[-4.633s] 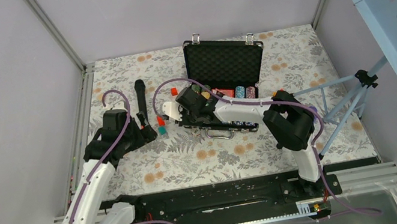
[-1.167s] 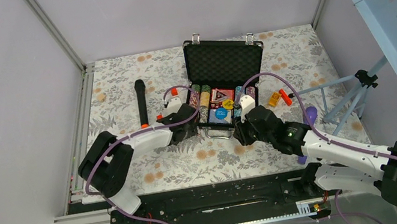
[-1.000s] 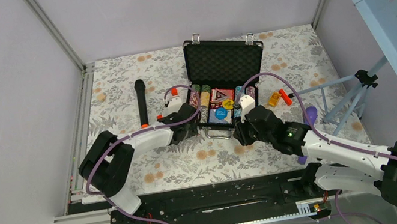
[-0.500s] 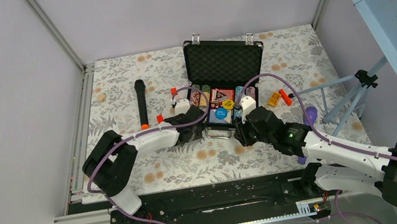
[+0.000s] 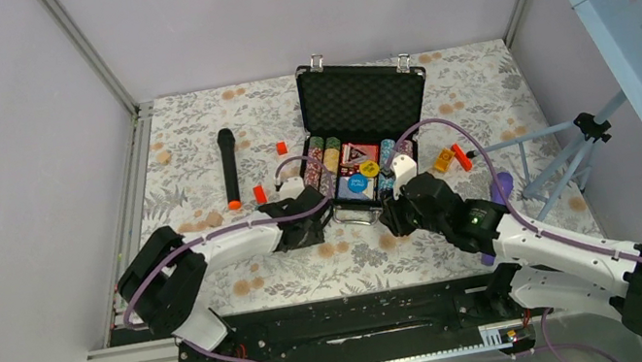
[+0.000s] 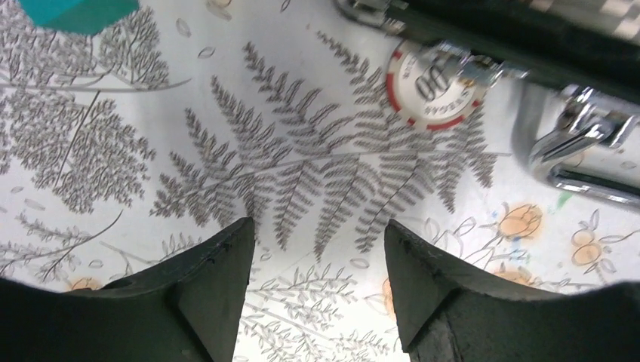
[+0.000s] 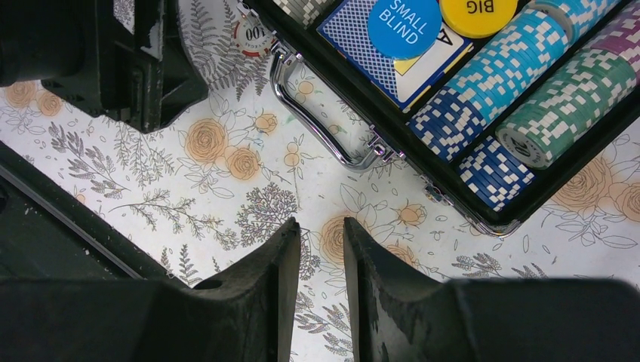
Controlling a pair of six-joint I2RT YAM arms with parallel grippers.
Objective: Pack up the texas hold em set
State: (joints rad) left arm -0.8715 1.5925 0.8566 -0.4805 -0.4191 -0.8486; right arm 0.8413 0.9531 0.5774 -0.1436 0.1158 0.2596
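Briefcase (image 5: 363,103) lying open, long axis running crosswise ahead of left gripper (image 6: 318,237) (gaping wide, empty) and right gripper (image 7: 321,230) (narrow, empty), handle facing them

Parted fingers (image 6: 211,302) face red-striped chip (image 6: 434,90) beside case (image 6: 528,41).

Caught only a corner of the teal block (image 6: 75,11) at the left wrist view's top edge. Lost the upper part of the red-rimmed chip (image 6: 426,94) under the blurred rim of the case (image 6: 528,34); blurred its digits too. Cut the handle (image 6: 573,139) off at the right edge. In the right wrist view, cropped the yellow button (image 7: 478,7) at the top, leaving only "BIG", and clipped the case at top and right. From above, could not make out that chip.
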